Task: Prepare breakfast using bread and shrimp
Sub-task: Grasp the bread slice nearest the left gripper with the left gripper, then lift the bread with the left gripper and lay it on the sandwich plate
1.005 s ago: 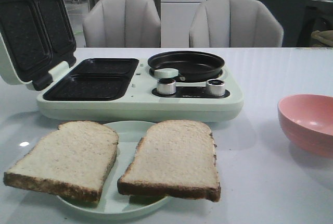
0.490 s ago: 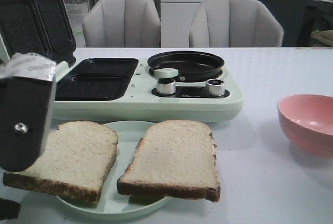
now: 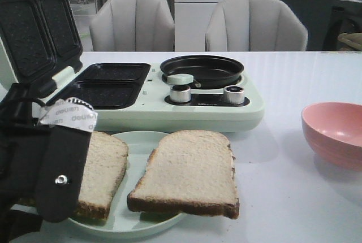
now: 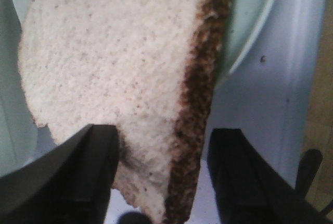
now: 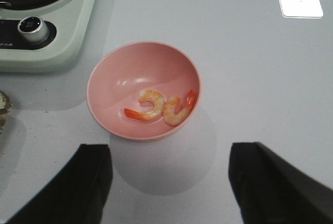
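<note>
The left gripper [image 4: 162, 182] hangs low at the near left corner of the table, its dark body covering the outer part of the left bread slice [image 3: 104, 169] in the front view. In the left wrist view its two fingers [image 4: 78, 177] stand spread apart, with the crusted corner of that slice reaching down into the gap between them. One finger overlaps the pale crumb side. The other stands just off the dark crust, with a strip of table showing between. Whether either pad touches the bread, I cannot tell.

The slice lies on a pale green plate [image 3: 136, 141], hanging over its rim toward the fingers. The right bread slice [image 3: 189, 169] lies beside it on the same plate, a narrow gap between the two. Beyond the plate stands the breakfast maker [image 3: 153, 113], lid raised, its two dark sandwich wells open behind the left gripper.

The right gripper [image 5: 169, 182] hovers above the table, fingers wide apart and holding nothing. The pink bowl [image 5: 109, 73] sits ahead of the fingertips, roughly centred on the gap but apart from both. Two shrimp [image 5: 161, 107] lie curled at its bottom, touching each other. Bare table surrounds the bowl on all sides, and the breakfast maker's knob corner is near the bowl on one side.
</note>
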